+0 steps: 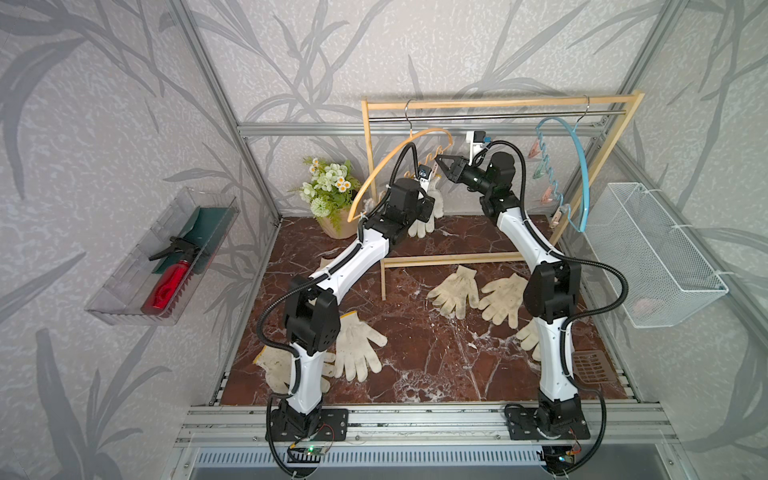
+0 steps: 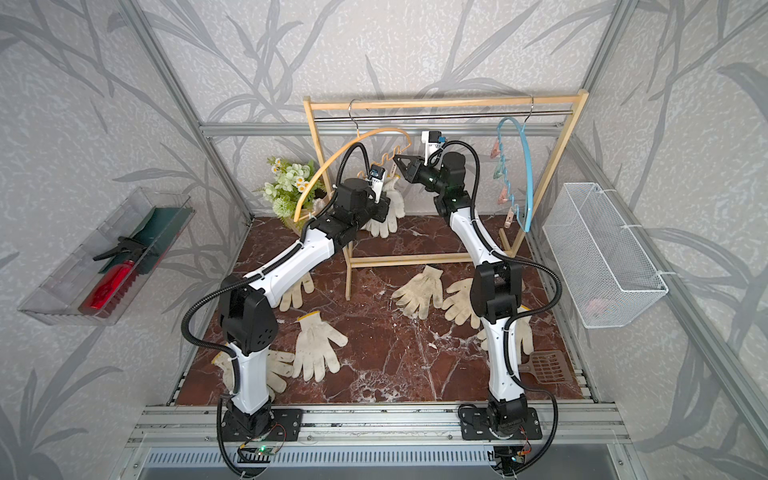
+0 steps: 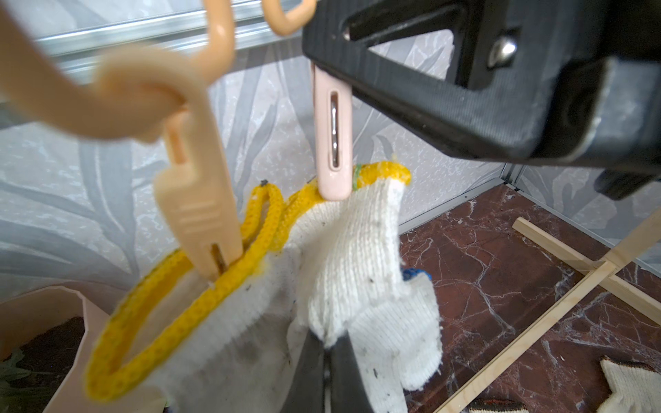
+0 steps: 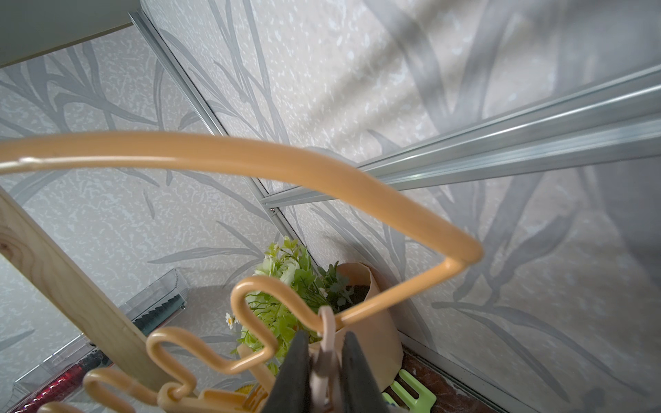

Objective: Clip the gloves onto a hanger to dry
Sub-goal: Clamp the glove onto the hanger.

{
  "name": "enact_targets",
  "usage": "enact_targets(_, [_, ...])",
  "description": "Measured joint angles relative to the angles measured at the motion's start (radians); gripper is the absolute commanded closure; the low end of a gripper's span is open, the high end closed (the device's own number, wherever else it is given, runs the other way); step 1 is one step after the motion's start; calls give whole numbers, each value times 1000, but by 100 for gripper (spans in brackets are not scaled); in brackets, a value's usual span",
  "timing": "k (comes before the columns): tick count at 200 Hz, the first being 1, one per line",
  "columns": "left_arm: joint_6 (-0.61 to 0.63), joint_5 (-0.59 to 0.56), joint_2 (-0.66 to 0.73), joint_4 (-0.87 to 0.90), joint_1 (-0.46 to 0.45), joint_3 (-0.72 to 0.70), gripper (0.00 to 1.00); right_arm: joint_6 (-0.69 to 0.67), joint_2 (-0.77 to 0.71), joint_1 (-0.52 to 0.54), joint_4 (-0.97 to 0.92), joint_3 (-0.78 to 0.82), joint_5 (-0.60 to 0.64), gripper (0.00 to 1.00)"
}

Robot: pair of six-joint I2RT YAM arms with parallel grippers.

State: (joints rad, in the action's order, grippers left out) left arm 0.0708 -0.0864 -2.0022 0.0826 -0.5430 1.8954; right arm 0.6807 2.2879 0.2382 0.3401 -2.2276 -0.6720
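- Left wrist view: left pincer, closed, holds a glove at a pink peg.
- Robot's right pincer squeezes that peg.
- Next, peg should bite the cuff.

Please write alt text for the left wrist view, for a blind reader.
The left tool pinches an off-white knitted glove, holding its yellow cuff up to a pale pink plastic clip squeezed by the right tool. Beside it, a beige clip grips a second glove.
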Motion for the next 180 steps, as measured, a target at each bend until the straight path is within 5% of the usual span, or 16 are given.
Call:
enact_targets(103, [2, -33, -1, 0, -1, 27, 100, 3, -16, 2, 16, 39, -7, 81])
enact_targets(153, [2, -35, -1, -1, -5, 29, 100, -1, -16, 2, 14, 48, -6, 51])
enact_targets(180, [-3, -34, -1, -2, -6, 26, 75, 1, -17, 2, 14, 48, -3, 49])
